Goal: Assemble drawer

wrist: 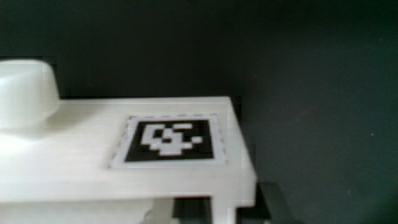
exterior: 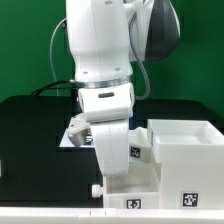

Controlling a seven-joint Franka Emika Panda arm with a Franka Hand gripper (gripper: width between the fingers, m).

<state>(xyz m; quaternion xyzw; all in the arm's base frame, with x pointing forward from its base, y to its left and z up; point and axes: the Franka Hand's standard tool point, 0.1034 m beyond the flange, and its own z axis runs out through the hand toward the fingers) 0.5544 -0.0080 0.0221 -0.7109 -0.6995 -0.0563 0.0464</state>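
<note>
Hanging low, the tool is over a tray beside the open-topped casing.

I am working in a robotics lab: a green backdrop is closing off the black tabletop, and printed tracking tags are marking the white drawer parts.
</note>
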